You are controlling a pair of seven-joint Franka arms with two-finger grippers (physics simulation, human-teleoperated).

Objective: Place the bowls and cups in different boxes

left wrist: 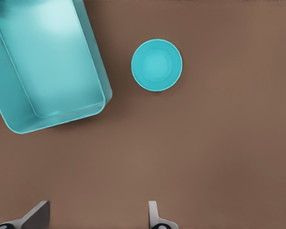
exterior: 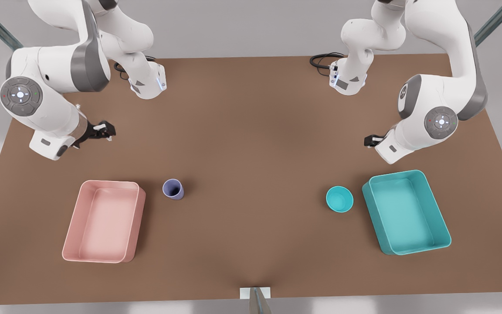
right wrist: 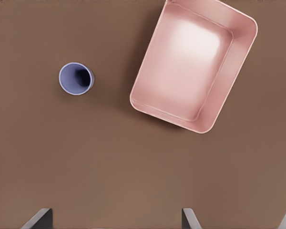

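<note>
Well, over at the front view's left the right gripper [exterior: 104, 129] hangs above bare brown table [exterior: 251, 131], well back from everything, its arm waiting. From its wrist camera two fingertips [right wrist: 38, 218] poke in at the frame's lower edge, spread wide with nothing between them; most of each finger is cut off.

Below it, in the lower left of the front view, lies the pink bin [exterior: 103, 220], empty. Just beside its upper right corner stands the purple cup [exterior: 173, 189], upright on the table, apart from the bin.

Right of centre sits the teal bowl [exterior: 339, 199], upright, near the teal bin [exterior: 405, 212] but not touching it.

At the right, the left gripper [exterior: 372, 140] peeks out from behind its own arm, mostly hidden. Its wrist camera shows fingertips [left wrist: 154, 215] parted and empty, clipped by the lower edge, with the bowl and bin beyond.
</note>
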